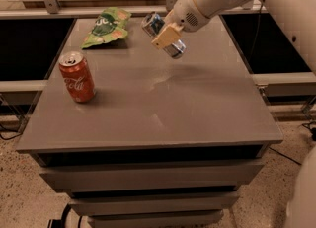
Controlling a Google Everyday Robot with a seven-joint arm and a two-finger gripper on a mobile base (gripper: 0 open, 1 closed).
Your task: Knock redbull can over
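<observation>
In the upper middle of the frame, the white arm's two-finger gripper (166,36) is clamping the slim silver-and-blue metal redbull can (175,49) at a steep tilt over the grey table (197,118), so a release is likely risking it rolling off the far edge.

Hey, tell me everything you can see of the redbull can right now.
The redbull can is a slim metal can, silver and blue, with a silver top. It is tilted steeply, top pointing up and left, bottom end down and right. It is over the far part of the grey table, right of the green bag. The gripper crosses its middle and touches it. Its bottom end does not rest on the table.
</observation>
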